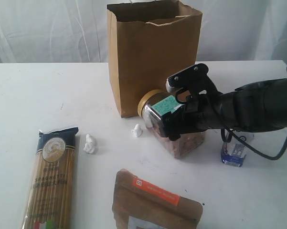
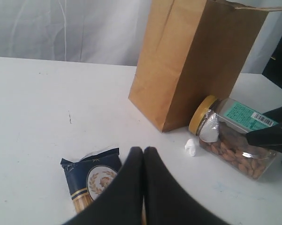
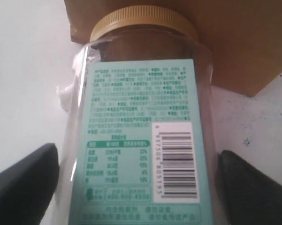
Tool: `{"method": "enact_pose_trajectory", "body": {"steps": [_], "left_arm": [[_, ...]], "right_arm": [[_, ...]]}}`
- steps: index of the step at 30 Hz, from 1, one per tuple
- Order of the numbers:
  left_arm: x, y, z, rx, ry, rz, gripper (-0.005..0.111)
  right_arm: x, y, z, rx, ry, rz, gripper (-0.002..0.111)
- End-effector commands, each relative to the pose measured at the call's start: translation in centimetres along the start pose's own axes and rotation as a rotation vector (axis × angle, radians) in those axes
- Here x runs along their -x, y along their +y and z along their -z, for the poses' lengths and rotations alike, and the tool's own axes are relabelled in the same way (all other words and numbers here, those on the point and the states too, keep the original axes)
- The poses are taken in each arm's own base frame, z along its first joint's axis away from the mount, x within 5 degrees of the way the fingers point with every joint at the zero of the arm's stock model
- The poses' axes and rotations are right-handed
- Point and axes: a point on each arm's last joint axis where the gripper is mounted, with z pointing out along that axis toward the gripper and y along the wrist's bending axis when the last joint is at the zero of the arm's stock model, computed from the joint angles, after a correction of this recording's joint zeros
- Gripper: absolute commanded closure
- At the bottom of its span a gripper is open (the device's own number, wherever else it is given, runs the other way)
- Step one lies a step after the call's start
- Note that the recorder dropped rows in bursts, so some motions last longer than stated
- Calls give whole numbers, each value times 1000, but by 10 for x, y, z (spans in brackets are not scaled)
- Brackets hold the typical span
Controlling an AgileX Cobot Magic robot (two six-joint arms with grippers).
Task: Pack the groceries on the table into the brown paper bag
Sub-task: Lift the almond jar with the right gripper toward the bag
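The right tool (image 3: 138,187) stands apart, straddling the gold-lidded clear nut jar (image 1: 187,142) lying on the surface (image 1: 38,95), lid toward the brown paper bag (image 1: 153,62) ahead. Close squarely on its boxy body, lest it twist. The left tool (image 2: 143,159) is together, empty.

The black, cable-trailing right arm (image 1: 258,107) reaches in low and nearly level, and its black two-fingered right gripper (image 3: 138,185) is spread wide. The black left gripper (image 2: 143,152) points forward with its fingers pressed flat together.
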Motion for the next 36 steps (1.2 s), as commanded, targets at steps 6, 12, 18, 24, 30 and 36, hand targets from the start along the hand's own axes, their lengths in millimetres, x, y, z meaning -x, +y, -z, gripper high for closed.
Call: {"method": "enact_pose_trajectory", "body": {"steps": [6,12,18,24,30,36], "left_arm": [[-2,0,1,-1,3,-29,107],[-1,0,1,6,2,-29,107],[-1,0,1,6,2,-29,107],[-1,2,1,24,-3,-29,107],[-1,2,1,24,-3,-29,107],[-1,2,1,24,-3,-29,107]], "right_arm": [[8,2,1,33,-29,-158,27],[10,2,2,33,-35,-168,27],[12,8,2,105,-49,-166,27],[6,8,-6,105,-27,-77,27],[1,12,-13,147,-9,-68,27],[4,14,-10,172,-27,-67,27]]}}
